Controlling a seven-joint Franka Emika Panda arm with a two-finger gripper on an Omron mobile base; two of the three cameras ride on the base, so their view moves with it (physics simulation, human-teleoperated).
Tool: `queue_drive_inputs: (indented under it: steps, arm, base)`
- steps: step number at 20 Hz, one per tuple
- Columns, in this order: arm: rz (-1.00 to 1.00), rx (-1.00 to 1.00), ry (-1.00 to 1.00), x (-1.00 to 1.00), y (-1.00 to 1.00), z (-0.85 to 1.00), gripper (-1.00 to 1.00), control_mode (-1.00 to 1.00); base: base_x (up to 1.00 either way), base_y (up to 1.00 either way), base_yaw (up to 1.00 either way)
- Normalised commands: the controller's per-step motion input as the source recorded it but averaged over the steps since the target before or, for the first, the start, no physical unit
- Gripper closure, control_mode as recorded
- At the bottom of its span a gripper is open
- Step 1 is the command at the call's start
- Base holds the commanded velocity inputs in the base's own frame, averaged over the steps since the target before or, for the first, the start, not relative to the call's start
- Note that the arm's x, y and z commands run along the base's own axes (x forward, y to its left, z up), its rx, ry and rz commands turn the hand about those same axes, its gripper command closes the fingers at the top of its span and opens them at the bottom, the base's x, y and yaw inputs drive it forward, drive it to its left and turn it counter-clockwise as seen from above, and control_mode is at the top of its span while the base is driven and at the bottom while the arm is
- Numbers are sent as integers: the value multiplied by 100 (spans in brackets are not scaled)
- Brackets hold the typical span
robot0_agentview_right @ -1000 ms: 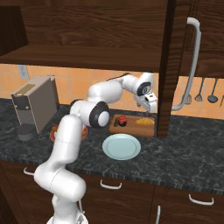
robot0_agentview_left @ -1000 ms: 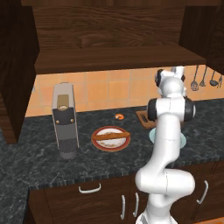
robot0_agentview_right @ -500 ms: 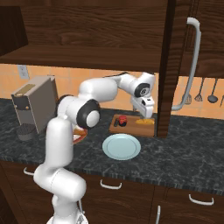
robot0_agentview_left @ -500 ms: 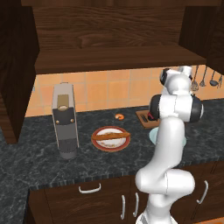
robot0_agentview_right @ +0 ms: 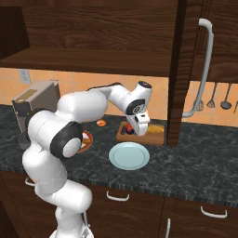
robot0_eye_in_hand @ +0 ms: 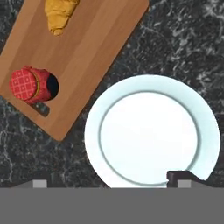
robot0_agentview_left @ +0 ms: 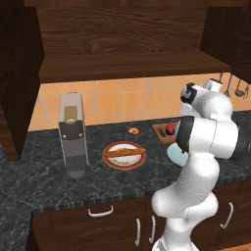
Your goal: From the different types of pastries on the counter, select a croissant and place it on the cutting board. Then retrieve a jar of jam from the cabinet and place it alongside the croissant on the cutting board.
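The cutting board [robot0_eye_in_hand: 83,52] lies on the dark counter [robot0_eye_in_hand: 183,39]. On it rest a golden croissant [robot0_eye_in_hand: 61,15] and the jar of jam [robot0_eye_in_hand: 30,85], upright, with its red lid on. My gripper [robot0_eye_in_hand: 109,181] is open with nothing in it, hovering over a pale plate [robot0_eye_in_hand: 151,131] beside the board. From the right base view, the gripper [robot0_agentview_right: 138,132] hangs just above the board [robot0_agentview_right: 155,135], next to the jar [robot0_agentview_right: 129,130]. The left base view shows the jar [robot0_agentview_left: 170,129] on the board [robot0_agentview_left: 161,131], partly behind my arm. The cabinet [robot0_agentview_left: 122,63] stands above.
A red plate with a long brown stick pastry [robot0_agentview_left: 124,153] sits mid-counter, with a tiny orange curl [robot0_agentview_left: 133,130] behind it. At the left stands a grey coffee machine [robot0_agentview_left: 72,135]. The open cabinet door [robot0_agentview_right: 179,69] hangs right of the board. Utensils [robot0_agentview_right: 218,97] hang on the wall.
My arm has swung, with the elbow shifting across the views. The hand has drawn back from over the board toward the pale plate. The jar stays on the board.
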Motion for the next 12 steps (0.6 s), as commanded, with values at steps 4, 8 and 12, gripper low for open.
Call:
queue_drive_inputs:
  steps: [4,8,12]
  arm:
    - [-2,-1,-27,-100,71,41,-100,-100]
    - [0,-3,-27,-100,67,52,-100,-100]
    - [0,-9,-32,-100,65,19,-100,-100]
  base:
    - [0,0,0]
    - [0,0,0]
    - [0,0,0]
